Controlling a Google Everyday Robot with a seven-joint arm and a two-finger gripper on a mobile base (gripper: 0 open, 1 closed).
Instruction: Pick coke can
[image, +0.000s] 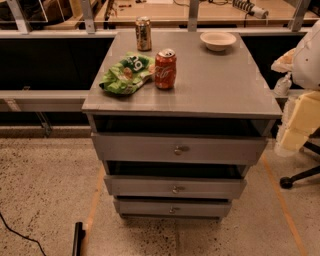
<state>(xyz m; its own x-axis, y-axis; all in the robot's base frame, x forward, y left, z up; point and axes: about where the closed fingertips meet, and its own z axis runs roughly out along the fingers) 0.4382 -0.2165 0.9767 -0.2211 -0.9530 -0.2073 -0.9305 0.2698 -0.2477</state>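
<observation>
A: Location of coke can (165, 69)?
B: Upright on grey cabinet top (215, 85), left of centre, just right of green chip bag (125, 75), nearer than gold can (143, 34).
A: And gripper?
B: In view at the right edge. Spread or closed, cannot tell; well right of can.

Shows only at the right edge. Rounded white shell on the arm (310, 55) up top, blocky cream-yellow segments lower down. Small pale hand (283, 82), tan-tinged on its upper part, poking left of the shell just beside the right rim of the worktop (220, 82).
</observation>
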